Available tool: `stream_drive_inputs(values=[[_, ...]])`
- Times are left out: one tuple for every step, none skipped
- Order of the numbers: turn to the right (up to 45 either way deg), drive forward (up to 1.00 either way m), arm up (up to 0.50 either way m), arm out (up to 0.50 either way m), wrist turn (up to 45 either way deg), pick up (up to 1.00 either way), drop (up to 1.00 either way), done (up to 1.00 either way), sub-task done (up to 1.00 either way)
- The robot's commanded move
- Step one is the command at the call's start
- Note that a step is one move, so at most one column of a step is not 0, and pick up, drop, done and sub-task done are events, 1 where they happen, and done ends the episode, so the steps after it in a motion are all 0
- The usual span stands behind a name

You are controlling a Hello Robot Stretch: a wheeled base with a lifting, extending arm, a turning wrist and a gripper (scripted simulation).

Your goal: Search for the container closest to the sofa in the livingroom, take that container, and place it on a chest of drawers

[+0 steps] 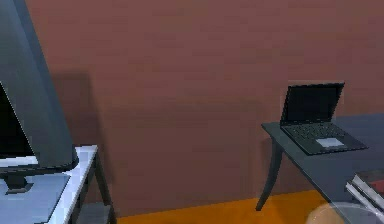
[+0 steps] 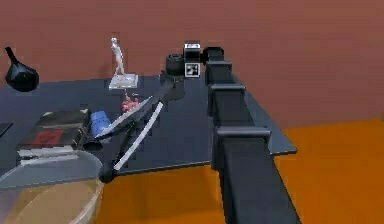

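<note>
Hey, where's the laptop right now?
The laptop stands open on the dark table at the forward view's right, near the table's back corner by the brown wall.

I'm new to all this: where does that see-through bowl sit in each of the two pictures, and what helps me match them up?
Forward view: the see-through bowl is in the bottom right corner, cut off by the picture's edge.
Arm side view: the bowl is in the bottom left corner, again cut off by the edge.
Shared landmark: the dark table, which stretches away behind the bowl in both.
</note>
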Motion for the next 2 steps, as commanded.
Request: stream_drive_inputs(values=[[0.0, 0.00, 0.00, -0.32, 0.0, 0.00, 0.00, 0.00, 0.00], [45.0, 0.00, 0.00, 0.00, 0.0, 0.00, 0.00, 0.00, 0.00]])
